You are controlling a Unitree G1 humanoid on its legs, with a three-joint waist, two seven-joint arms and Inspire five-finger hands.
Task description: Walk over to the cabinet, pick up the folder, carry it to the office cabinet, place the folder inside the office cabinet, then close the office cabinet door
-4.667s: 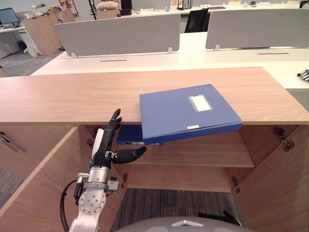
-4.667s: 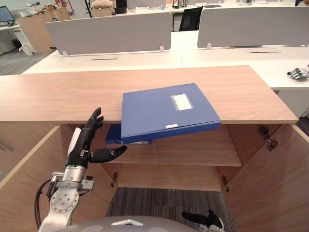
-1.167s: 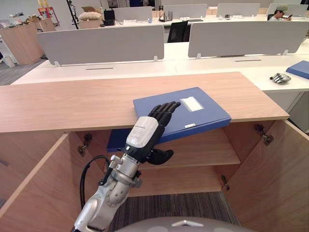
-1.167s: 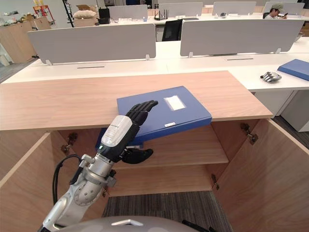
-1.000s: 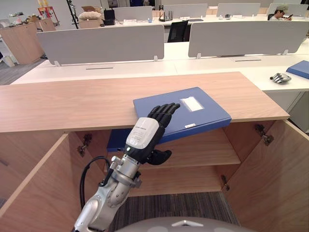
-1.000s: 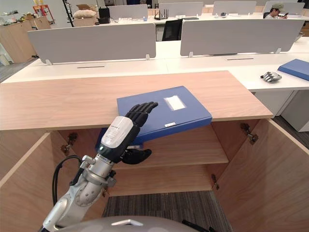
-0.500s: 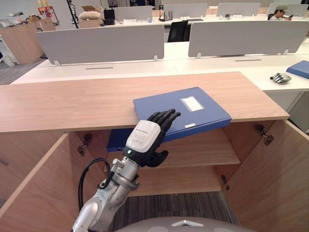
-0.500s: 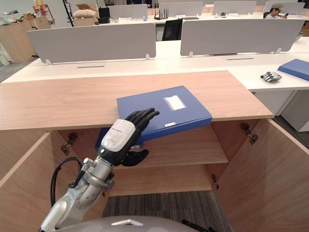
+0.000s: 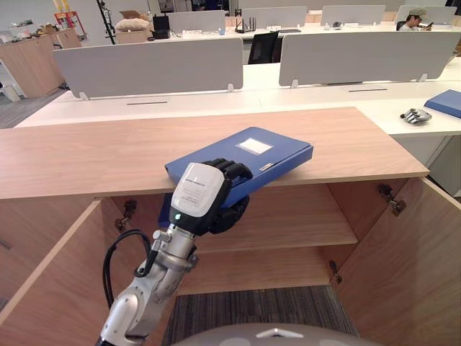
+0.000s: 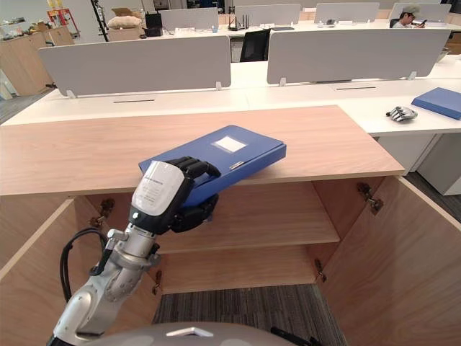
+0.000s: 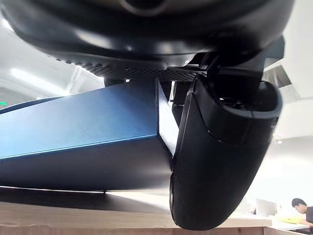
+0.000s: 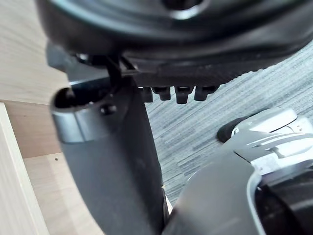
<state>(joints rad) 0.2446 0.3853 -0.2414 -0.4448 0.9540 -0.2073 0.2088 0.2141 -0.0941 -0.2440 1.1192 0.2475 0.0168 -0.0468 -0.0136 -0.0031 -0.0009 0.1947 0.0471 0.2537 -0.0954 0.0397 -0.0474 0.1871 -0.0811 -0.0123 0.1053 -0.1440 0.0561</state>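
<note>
**A:** Dark-fingered and white-backed, the left hand was found closed on the blue folder at the front edge of the cabinet top. Its fingers were laid over the cover and its thumb was tucked beneath.

**B:** And where was the folder itself placed?

**A:** It was rested on the cabinet top, with its near corner set out past the front edge, inside the grip. Its long axis was directed from the hand away and rightward across the top. Most of its weight was therefore judged to lie beyond the grasp, and sagging was to be expected on lifting.

**B:** Was the other arm considered?

**A:** The right hand was shown low, over carpet below the cabinet top. It was open. The left was judged much the nearer.

**B:** And farther off?

**A:** Under the top, a shelf with another blue folder on it was exposed between opened doors. Behind the top, white desks were seen.
</note>
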